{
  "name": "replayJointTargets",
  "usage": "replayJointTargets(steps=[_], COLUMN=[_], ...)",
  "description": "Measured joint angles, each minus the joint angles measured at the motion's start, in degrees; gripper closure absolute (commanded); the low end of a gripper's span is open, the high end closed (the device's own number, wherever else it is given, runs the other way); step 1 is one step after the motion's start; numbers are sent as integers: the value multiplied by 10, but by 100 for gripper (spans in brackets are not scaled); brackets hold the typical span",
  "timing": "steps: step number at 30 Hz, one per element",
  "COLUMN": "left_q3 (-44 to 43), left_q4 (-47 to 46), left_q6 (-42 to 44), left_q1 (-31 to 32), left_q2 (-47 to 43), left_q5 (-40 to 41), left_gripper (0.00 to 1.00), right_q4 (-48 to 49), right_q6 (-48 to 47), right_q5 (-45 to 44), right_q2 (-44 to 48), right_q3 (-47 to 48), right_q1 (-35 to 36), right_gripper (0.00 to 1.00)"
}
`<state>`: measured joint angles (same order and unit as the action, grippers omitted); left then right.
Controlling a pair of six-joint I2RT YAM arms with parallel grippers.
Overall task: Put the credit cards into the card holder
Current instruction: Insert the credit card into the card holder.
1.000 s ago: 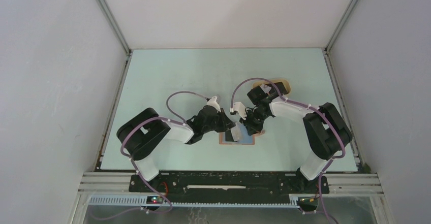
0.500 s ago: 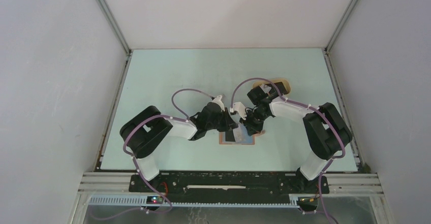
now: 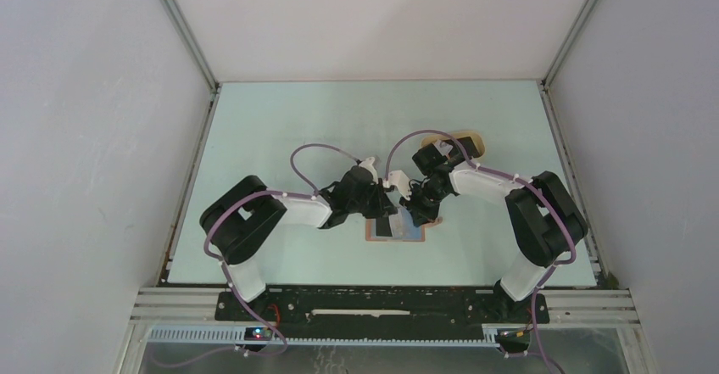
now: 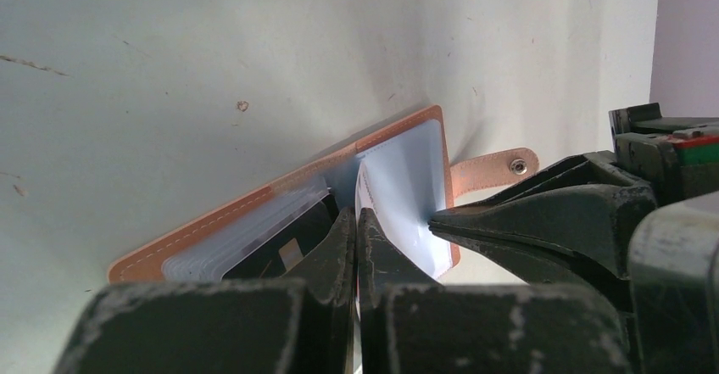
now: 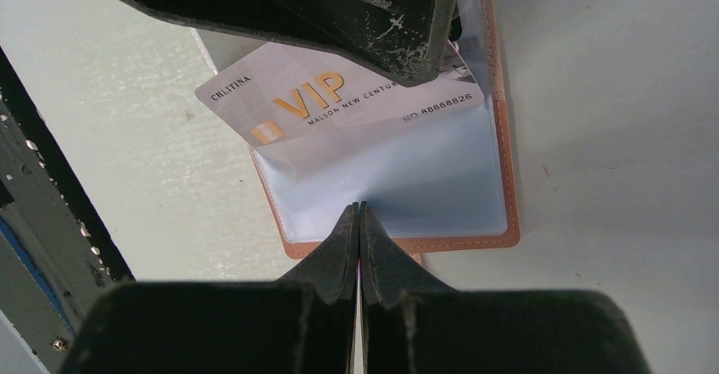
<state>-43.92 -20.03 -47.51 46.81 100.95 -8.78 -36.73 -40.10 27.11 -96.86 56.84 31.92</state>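
Card holder (image 4: 407, 162) — open flat on the pale desk (image 4: 169, 69), brown stitched rim, clear sleeves, snap tab (image 4: 500, 168) at right. Left gripper (image 4: 357, 214) pinched on a thin pale credit card (image 4: 363, 189), edge-on at the fold. Right gripper (image 4: 441, 219) — tip touching the right sleeve.

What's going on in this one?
The left gripper is shut on a pale VIP card, holding it slanted at a sleeve of the open card holder, which lies on the table. The right gripper, jaws closed, has its tips against the holder's pale inside, apparently steadying it. The card is not seated yet; most of it sticks out.
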Motion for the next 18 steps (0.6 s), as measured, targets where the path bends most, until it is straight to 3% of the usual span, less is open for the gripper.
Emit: replayJointTargets(steps=[18], left_q3=[-35], left_q4=[50], left_q6=[16], left_q1=[-2], left_q2=[14], left_q5=[-21], left_gripper=[98], right_q4=[-2], right_q6=[0], right_q5=[1], right_q2=[0], right_q3=[0], right_q1=[1], right_gripper=[93])
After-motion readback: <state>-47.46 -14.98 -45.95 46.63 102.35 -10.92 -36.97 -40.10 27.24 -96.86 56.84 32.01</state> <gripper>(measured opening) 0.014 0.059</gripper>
